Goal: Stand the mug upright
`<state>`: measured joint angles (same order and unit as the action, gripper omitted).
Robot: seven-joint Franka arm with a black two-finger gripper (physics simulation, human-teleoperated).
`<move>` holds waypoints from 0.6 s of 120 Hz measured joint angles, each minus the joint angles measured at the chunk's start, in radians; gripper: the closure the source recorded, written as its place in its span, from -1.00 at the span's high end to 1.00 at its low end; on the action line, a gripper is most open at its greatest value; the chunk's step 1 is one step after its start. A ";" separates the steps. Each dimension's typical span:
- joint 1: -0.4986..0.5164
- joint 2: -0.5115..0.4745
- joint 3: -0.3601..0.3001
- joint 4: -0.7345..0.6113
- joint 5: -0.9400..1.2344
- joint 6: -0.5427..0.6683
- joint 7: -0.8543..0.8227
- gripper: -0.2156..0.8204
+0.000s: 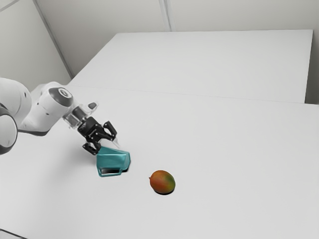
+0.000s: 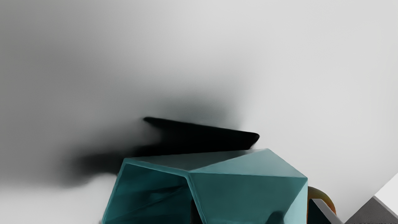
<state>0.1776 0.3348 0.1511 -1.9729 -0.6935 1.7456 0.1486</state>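
Observation:
The teal faceted mug [image 1: 112, 158] lies on its side on the table, its handle toward the exterior view's bottom edge. The black gripper [image 1: 103, 141] is just above the mug, at its end nearer the arm, with its fingers spread apart. In the wrist view the mug [image 2: 242, 189] shows its open mouth and several flat side faces. Around the gripper [image 2: 258, 214] there, a dark piece is visible at the mouth's rim and a grey-edged finger [image 2: 321, 211] beside the mug's other end. The lower part of the mug is cut off there.
A red-green mango [image 1: 162, 181] rests on the white table [image 1: 214, 134], a short way from the mug toward the exterior view's right. In the wrist view the mango [image 2: 321, 196] is partly hidden behind the mug and finger. Pale walls stand behind the table.

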 joint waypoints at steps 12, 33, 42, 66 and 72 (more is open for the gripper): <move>-0.004 0.000 -0.004 0.004 0.019 0.004 -0.002 -0.32; -0.008 -0.005 -0.017 0.032 0.035 0.010 -0.006 -0.63; -0.009 -0.007 -0.022 0.044 0.035 0.010 -0.007 -0.73; -0.008 -0.006 -0.035 0.049 0.038 0.012 -0.010 -0.87; -0.009 -0.006 -0.039 0.049 0.040 0.012 -0.011 -0.89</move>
<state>0.1688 0.3286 0.1124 -1.9239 -0.6537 1.7580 0.1375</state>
